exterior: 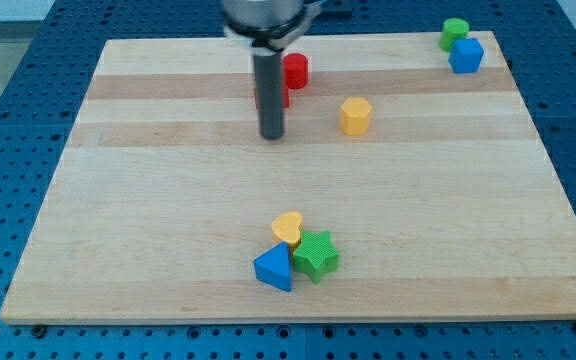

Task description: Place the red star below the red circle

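Board: a pale wooden board [168, 220] is being seen lying on a blue perforated bench [8, 150].
Rod: a straight dark rod [270, 90] is being held upright in the upper middle of the view, coming down from a blurred mount at the view's top.
My tip: my tip [272, 137] is being seen resting low on the board, just below the red star and to the view's left of the yellow hexagon.
Hand state: no gripper is being carried; the arm is ending in the bare rod, so nothing is being gripped.
Red star: the red star [284, 97] is being largely hidden behind the rod; only a red sliver is being shown on each side of the rod, and its shape cannot be told.
Red circle: the red circle [296, 70] is being seen just above and right of the right sliver, very near it; contact cannot be told.
Yellow hexagon: the yellow hexagon [355, 116] is being seen alone, right of the rod.
Top right corner: a green block [454, 31], rounded, is being seen touching a blue cube [466, 55] below it.
Lower cluster: a yellow heart [288, 228], a green star [316, 254] and a blue triangle [275, 268] are being seen packed together near the view's bottom, well apart from my tip.
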Tool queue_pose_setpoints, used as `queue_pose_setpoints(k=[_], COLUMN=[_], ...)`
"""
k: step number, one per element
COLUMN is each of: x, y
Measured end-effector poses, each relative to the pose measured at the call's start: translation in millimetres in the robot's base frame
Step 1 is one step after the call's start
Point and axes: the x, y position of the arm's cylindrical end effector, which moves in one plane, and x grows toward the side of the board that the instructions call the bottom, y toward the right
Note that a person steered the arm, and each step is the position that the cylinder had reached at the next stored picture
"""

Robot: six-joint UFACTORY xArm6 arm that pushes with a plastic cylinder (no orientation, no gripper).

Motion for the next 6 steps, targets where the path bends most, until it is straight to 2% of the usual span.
queue_pose_setpoints(k=[1,2,4,6], x=[-22.5,-53.8,-58.3,-50.9], y=[-37.3,-32.7,14.6,24.2])
